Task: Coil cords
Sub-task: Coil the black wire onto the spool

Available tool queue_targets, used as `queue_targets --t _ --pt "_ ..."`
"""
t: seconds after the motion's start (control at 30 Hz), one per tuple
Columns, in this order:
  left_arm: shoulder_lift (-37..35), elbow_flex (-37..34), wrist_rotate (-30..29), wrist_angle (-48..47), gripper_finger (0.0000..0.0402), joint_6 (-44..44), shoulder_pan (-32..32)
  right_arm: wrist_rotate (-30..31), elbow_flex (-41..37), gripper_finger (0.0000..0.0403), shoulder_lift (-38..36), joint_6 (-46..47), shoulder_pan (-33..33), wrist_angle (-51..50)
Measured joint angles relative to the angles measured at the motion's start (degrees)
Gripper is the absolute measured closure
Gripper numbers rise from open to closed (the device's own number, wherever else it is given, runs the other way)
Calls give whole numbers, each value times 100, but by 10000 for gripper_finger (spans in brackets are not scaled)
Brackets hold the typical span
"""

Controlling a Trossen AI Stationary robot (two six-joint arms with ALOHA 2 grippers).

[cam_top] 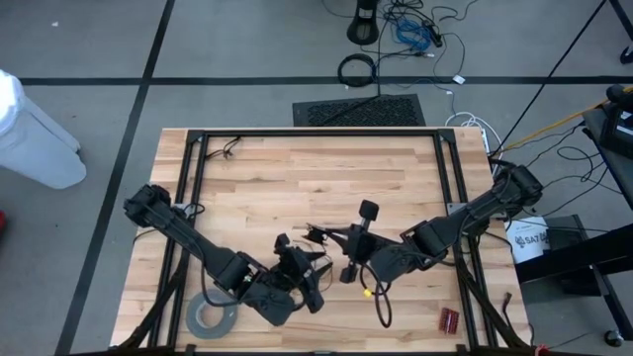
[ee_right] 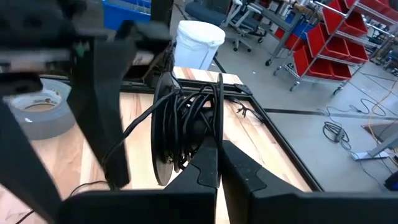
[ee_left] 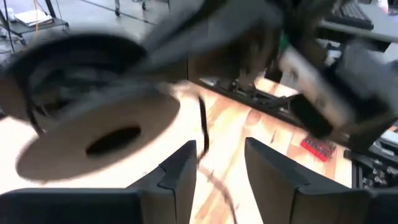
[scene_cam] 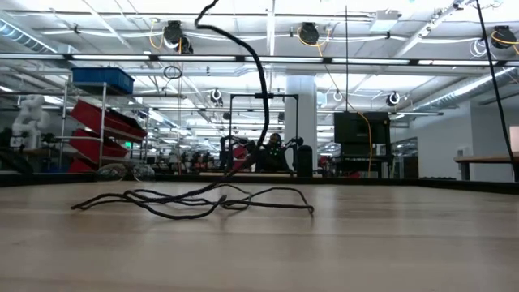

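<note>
The cord is a thin dark wire wound partly round a small round black disc [ee_right: 186, 130]. The disc stands on edge above the table's middle [cam_top: 358, 237], with my right gripper [ee_right: 217, 163] shut on it. The unwound wire [scene_cam: 195, 203] lies in slack loops on the table, and one strand [scene_cam: 261, 97] rises from them. My left gripper [ee_left: 221, 162] hovers open just in front of the disc [ee_left: 93, 134], also in the high view [cam_top: 307, 262]. The strand [ee_left: 203, 127] hangs between its fingers. My right gripper pinches the disc's near rim and the wire turns on it [ee_right: 208, 140] between its two fingers. The fingers come nearly level from the table's right side. The disc is upright and lifted clear of the table. My left gripper: the strand passes close by one finger [ee_left: 183, 165]; I cannot tell whether they touch.
A grey tape roll [cam_top: 211, 316] lies near the front left corner. A small red object [cam_top: 450, 318] lies at the front right. A thicker black cable [cam_top: 382, 307] loops under the right arm. A black frame [cam_top: 316, 132] runs along the far edge and both sides.
</note>
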Motion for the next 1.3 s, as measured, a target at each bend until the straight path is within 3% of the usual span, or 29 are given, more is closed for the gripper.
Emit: queue_targets --t 0.3,0.47,0.73,1.0,1.3 --pt "337 -4 31 121 257 -50 -300 -209 -1 403 -259 -52 78 -43" --pt "387 -6 14 127 257 33 -579 -697 0 403 -465 -73 178 -66" --pt "576 -6 44 1091 260 1842 -811 -1770 0 403 -762 -157 380 -46" --pt "914 -8 459 1310 261 2142 -647 -1788 -2 403 -905 -173 623 -25" --pt "933 -8 192 1300 261 2403 -654 -1785 -2 403 -927 -180 670 -42"
